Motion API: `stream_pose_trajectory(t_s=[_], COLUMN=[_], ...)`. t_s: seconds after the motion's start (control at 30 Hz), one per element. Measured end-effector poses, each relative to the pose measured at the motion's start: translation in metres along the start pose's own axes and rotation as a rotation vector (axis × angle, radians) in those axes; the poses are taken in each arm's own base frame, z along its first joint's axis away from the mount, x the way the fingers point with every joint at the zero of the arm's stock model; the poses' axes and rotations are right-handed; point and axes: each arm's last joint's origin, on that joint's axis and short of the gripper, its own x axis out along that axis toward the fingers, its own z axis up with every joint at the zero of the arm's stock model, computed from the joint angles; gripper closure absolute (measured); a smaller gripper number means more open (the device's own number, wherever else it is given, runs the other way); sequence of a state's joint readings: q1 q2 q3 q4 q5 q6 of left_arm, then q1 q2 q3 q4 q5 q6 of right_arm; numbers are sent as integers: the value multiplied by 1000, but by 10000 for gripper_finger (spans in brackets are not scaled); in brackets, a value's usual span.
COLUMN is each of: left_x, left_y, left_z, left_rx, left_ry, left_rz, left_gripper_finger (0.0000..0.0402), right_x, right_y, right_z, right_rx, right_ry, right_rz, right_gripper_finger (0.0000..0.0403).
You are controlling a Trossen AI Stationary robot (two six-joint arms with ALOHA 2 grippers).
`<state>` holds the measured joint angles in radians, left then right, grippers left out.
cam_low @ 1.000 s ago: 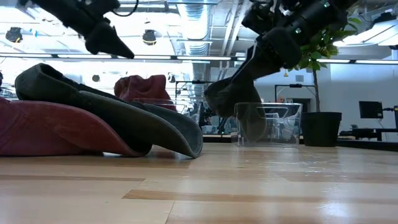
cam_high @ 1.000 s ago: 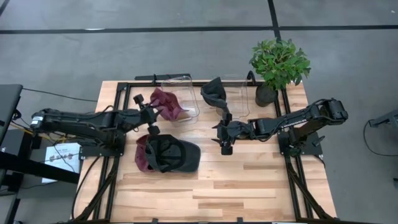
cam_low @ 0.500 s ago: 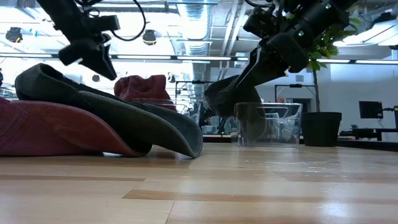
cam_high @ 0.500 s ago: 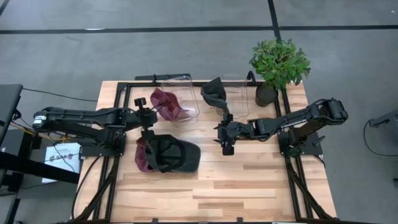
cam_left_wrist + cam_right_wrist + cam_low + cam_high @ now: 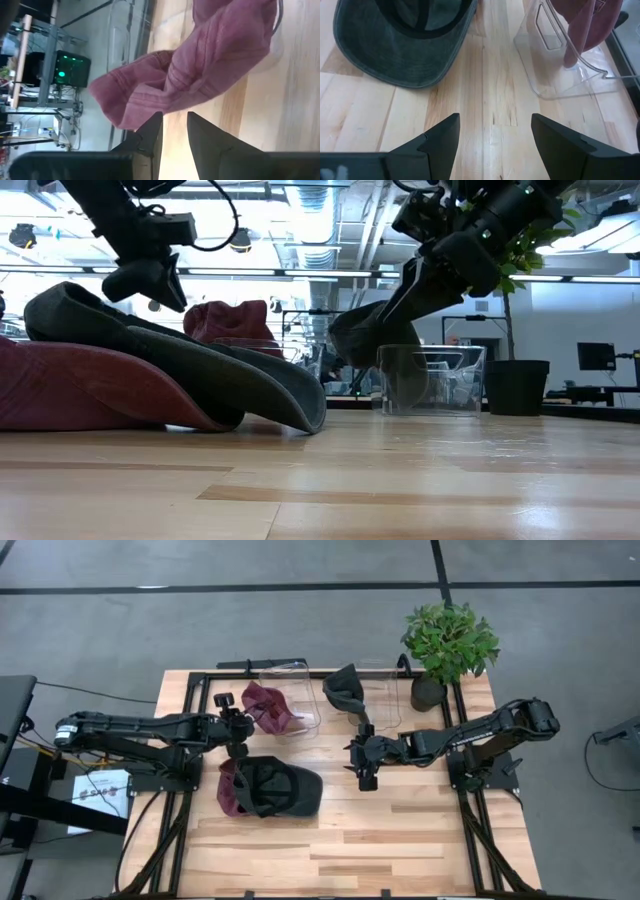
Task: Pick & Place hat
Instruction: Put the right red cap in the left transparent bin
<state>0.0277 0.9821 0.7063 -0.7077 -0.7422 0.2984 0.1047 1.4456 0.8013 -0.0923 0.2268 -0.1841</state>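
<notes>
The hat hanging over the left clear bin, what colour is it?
Maroon hat, a faded dark red; the left wrist view shows it best.

Left arm (image 5: 140, 730) is reaching in from the left edge, stretched nearly flat across the table's back half. Left gripper (image 5: 236, 730) is hanging above the surface, fingers (image 5: 150, 135) sitting close with a thin gap, gripping nothing. Right arm (image 5: 480, 730) is coming in from the right, elbow bent, forearm pointing toward table centre. Right gripper (image 5: 364, 758) is hovering mid-table, fingers (image 5: 440, 137) spread wide, empty.
</notes>
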Motion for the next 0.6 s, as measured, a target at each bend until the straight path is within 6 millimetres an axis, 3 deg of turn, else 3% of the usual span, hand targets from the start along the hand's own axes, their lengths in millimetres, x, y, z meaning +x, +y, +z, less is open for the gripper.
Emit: stream_pose_trajectory(t_s=[0.6], left_x=[7], left_y=[7], left_z=[-3], left_rx=[76], left_ry=[40], left_rz=[4], left_gripper_finger=[325], right_x=[0], right_y=[0], right_z=[0], right_rx=[0], right_ry=[2], right_rz=[0], right_gripper_finger=[163])
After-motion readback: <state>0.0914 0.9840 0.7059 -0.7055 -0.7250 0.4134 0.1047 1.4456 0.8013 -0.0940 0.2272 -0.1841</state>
